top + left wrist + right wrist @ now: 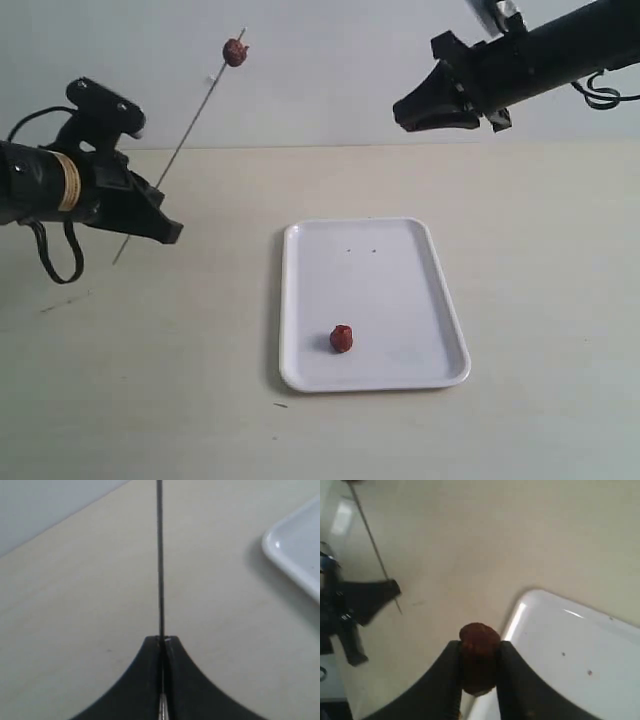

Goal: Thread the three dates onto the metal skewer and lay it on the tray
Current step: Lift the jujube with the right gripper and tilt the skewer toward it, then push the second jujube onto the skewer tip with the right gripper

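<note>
One date [235, 51] tops skewer [178, 150] clamped by left gripper [161, 642] — right gripper [479, 650] pinches another date [479, 636], visible wrist-side only.

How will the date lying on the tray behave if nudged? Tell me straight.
The date is small and roundish, so it will probably roll or skid on the glossy tray; the low rim should stop it. Being so small, it is likely light. A second date sits pierced on the skewer, so the flesh is probably soft enough to dent.
</note>
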Tool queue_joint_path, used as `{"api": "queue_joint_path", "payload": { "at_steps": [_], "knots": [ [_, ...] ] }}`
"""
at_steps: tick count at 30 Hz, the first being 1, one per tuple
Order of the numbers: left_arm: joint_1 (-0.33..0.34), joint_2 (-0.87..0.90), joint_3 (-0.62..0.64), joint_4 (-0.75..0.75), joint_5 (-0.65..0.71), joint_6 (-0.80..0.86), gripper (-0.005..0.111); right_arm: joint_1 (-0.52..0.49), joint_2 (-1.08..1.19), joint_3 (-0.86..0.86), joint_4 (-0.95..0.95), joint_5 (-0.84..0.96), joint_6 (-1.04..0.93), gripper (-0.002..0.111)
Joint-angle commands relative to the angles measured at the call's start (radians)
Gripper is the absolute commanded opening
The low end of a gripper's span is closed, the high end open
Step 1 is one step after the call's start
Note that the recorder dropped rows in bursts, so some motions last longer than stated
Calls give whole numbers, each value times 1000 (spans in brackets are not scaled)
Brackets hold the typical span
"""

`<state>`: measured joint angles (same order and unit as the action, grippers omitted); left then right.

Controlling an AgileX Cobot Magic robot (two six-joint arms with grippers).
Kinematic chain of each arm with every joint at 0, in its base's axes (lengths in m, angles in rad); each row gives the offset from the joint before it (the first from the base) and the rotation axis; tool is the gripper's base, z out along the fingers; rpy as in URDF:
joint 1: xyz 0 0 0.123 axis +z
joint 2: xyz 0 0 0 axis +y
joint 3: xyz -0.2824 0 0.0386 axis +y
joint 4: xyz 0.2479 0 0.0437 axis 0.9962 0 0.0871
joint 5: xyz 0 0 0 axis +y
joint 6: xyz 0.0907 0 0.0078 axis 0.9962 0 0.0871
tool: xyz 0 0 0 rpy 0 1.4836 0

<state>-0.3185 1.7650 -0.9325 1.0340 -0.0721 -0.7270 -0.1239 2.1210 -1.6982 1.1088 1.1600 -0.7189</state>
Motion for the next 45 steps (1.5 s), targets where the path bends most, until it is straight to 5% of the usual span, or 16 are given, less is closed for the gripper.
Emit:
{"api": "queue_joint_path", "payload": {
  "at_steps": [1, 7, 13, 45],
  "knots": [
    [-116, -8, 33, 2, 57, -94, 0, -23, -11, -6, 143, 22, -52, 22],
    [-296, -8, 34, -150, 308, -85, 0, -23, -11, -6, 184, 26, -72, 22],
    [-399, -8, 36, -341, 301, 147, 0, -23, -11, -6, 192, 61, -84, 22],
    [-434, -47, 36, -347, 184, 144, 0, -21, -9, -4, 170, 61, -91, 22]
  ]
}}
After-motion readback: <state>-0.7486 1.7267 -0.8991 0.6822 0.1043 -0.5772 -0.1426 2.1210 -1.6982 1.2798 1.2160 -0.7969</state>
